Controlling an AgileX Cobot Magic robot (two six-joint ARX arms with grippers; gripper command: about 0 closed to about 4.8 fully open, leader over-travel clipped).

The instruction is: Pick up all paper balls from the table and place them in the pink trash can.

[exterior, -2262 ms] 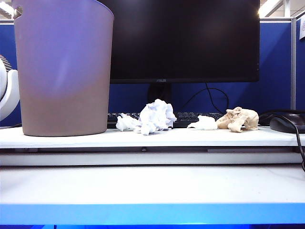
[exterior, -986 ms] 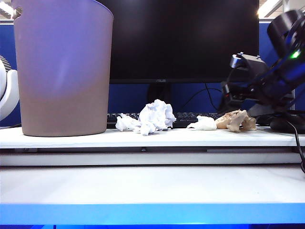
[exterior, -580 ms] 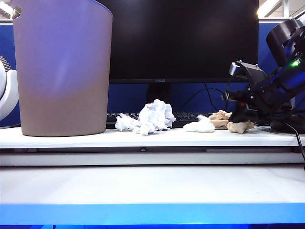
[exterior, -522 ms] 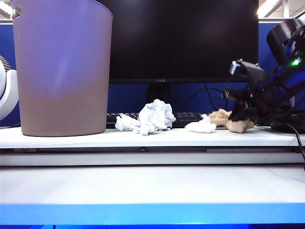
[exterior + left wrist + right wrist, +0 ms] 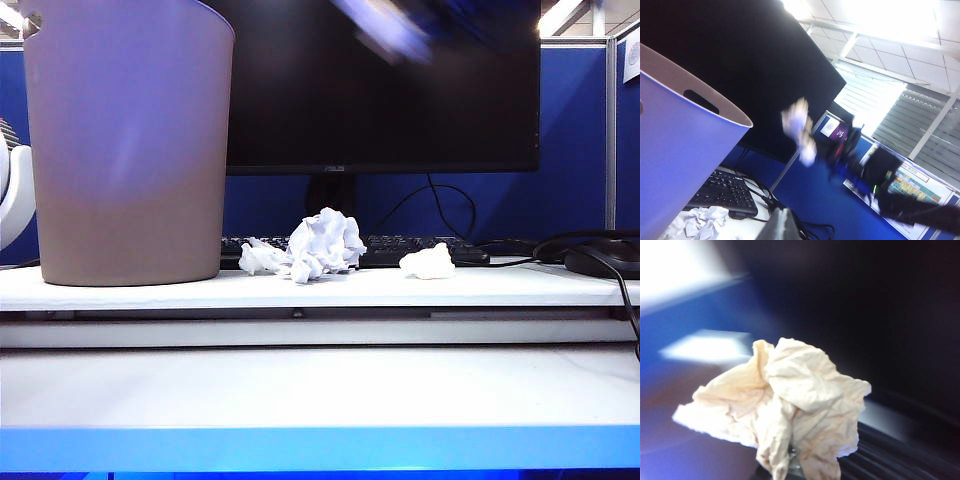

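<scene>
The pink trash can (image 5: 130, 150) stands on the left of the table's (image 5: 320, 390) raised shelf. On that shelf lie a larger white paper ball (image 5: 326, 243) and two small white ones (image 5: 258, 257) (image 5: 427, 262). My right gripper (image 5: 785, 471) is shut on the tan paper ball (image 5: 785, 405). In the exterior view the right gripper is only a blur (image 5: 420, 25) high in front of the monitor. The left wrist view shows the tan paper ball (image 5: 799, 131) in the air beside the trash can's rim (image 5: 715, 107). My left gripper (image 5: 782, 226) is shut and empty, out of the exterior view.
A black monitor (image 5: 380, 90) stands behind the shelf, with a keyboard (image 5: 400, 246) under it. A black mouse (image 5: 600, 258) and its cable lie at the far right. Part of a white fan (image 5: 14, 195) shows left of the can.
My right gripper closed on the tan ball at the right of the shelf, then carried it up and leftward in front of the monitor. The nearby small white ball shifted slightly.
</scene>
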